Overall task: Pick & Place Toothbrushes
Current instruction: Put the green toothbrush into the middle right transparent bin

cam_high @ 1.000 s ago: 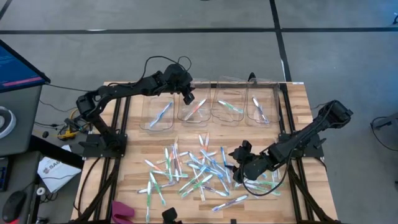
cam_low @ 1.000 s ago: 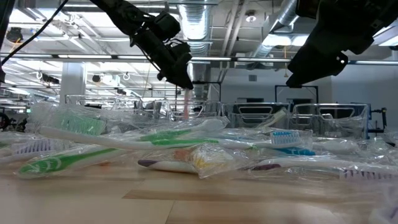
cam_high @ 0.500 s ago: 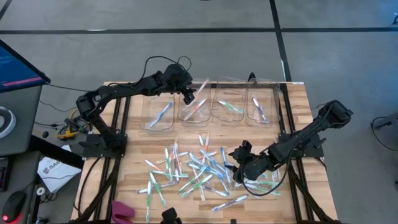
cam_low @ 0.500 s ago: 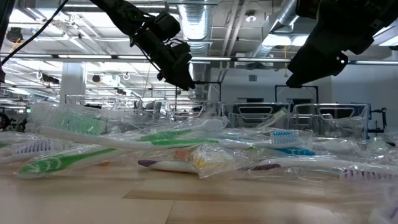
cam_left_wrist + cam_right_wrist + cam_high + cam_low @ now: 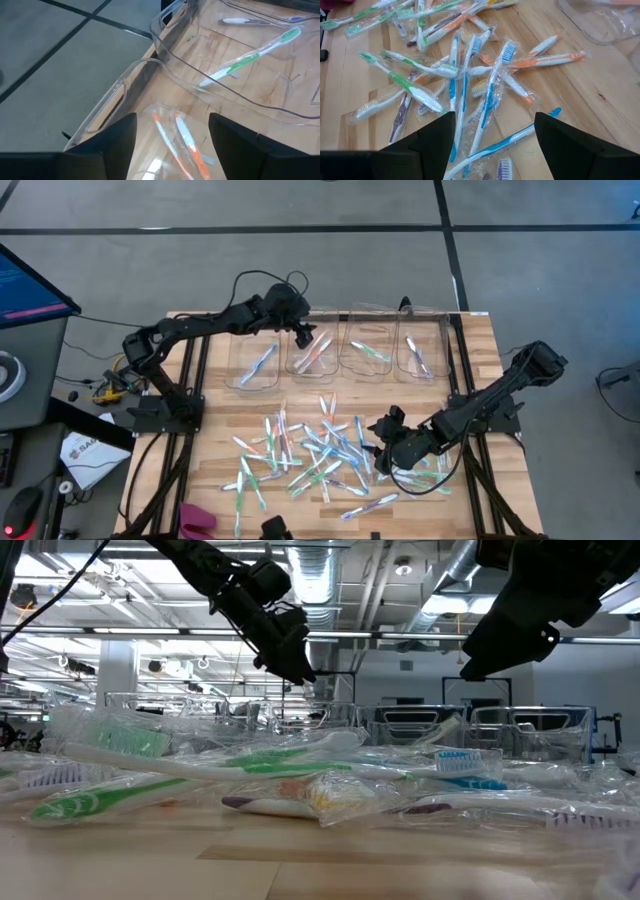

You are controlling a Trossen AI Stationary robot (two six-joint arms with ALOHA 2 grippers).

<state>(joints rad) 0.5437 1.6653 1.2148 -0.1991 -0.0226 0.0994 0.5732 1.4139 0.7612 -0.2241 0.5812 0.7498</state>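
Note:
Many wrapped toothbrushes (image 5: 310,455) lie piled on the wooden table's middle and near part. Four clear bins stand along the far edge. My left gripper (image 5: 303,335) hangs open above the second bin from the left (image 5: 313,358). In the left wrist view, two orange toothbrushes (image 5: 172,137) lie on that bin's floor below the open left gripper (image 5: 172,120). My right gripper (image 5: 385,442) hovers open over the pile's right side. The right wrist view shows this gripper (image 5: 494,120) above blue, green and orange brushes (image 5: 485,95), touching none.
The leftmost bin holds a blue toothbrush (image 5: 262,362), the third a green one (image 5: 250,57), and the fourth (image 5: 418,355) a purplish one. A pink object (image 5: 197,520) lies at the near left edge. Cables and a monitor sit off the table's left.
My left gripper has opened above the second bin and let go of an orange-red toothbrush that hung from its fingers. The brush has dropped into that bin. Neither arm has shifted.

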